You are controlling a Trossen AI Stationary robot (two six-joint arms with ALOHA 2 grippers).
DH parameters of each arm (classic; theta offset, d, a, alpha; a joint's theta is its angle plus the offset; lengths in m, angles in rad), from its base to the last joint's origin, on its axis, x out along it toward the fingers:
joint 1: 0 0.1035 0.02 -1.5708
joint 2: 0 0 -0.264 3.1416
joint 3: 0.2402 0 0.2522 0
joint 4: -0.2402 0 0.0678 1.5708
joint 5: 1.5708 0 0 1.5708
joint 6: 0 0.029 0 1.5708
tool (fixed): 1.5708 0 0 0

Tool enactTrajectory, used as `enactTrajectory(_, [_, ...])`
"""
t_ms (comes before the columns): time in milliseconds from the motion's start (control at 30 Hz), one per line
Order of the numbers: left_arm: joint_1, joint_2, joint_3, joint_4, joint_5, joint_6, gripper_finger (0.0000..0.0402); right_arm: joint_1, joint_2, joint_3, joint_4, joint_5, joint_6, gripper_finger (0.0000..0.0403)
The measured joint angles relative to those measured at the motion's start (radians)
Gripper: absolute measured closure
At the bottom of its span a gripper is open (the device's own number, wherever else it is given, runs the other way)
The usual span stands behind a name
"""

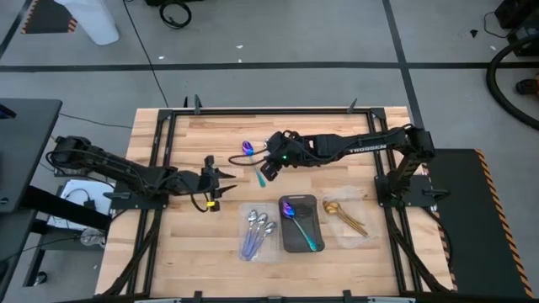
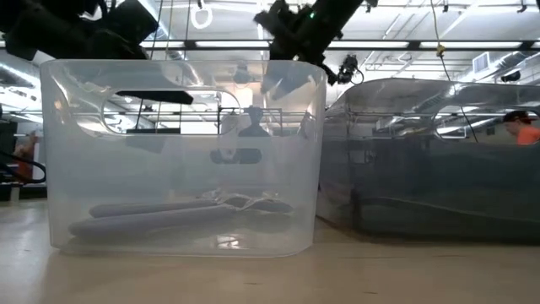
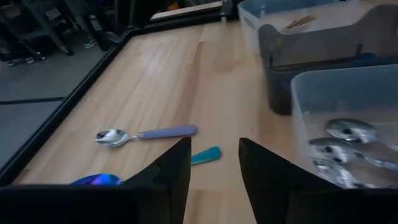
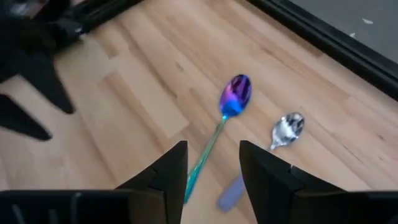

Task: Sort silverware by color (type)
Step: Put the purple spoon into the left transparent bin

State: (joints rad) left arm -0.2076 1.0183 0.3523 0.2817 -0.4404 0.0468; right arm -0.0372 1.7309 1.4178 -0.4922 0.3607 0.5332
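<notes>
Two spoons lie loose on the wooden table. One is an iridescent purple-blue spoon (image 4: 234,94) with a teal handle (image 1: 267,174). Beside it lies a silver spoon (image 4: 286,129) with a lavender handle (image 3: 166,132). My right gripper (image 4: 213,177) (image 1: 269,162) is open high above the iridescent spoon and touches nothing. My left gripper (image 3: 214,171) (image 1: 224,183) is open to the left of both spoons. Silver spoons (image 1: 258,227) lie in a clear tray, an iridescent spoon (image 1: 299,222) in a dark tray, gold spoons (image 1: 344,216) in another clear tray.
The three trays stand in a row near the table's near edge: clear tray (image 2: 181,156), dark tray (image 2: 430,169), clear tray (image 1: 358,210). A black frame (image 1: 253,110) borders the table. Bare wood lies between the trays and the loose spoons.
</notes>
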Motion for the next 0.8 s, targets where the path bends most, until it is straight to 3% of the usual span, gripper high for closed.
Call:
enactTrajectory(367, [0.112,0.002,0.0,-0.027,-0.001,0.001,0.026,-0.086,0.126,0.0,0.065,0.003,0.049,0.0255])
enactTrajectory(800, [0.132,0.003,0.0,-0.04,-0.001,-0.017,0.026,-0.129,0.232,0.001,0.092,-0.003,0.062,0.0231])
